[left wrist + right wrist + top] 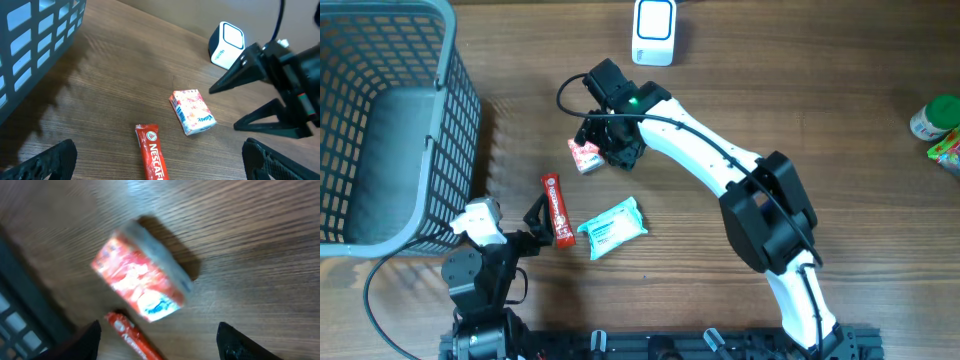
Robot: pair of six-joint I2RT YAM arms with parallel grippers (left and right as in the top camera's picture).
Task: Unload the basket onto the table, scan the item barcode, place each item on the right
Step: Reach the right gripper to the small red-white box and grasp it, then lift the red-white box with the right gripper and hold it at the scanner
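Overhead, the grey mesh basket [380, 130] fills the left of the wooden table [840, 150], well apart from the work. The right gripper [613, 140] hangs over the small red-and-white carton [583, 156] with its jaws spread and not touching it. The left gripper [535, 222] is wide open and empty beside the Nescafé stick [556, 208]. The white scanner [653, 30] stands near, beyond the carton. The step looks like the pick-up. The carton lies skewed to the fingers, so the wrist should turn to square them on its long sides. It should then descend until they straddle the carton and close gently, leaving the barcode face, not visible here, uncovered.
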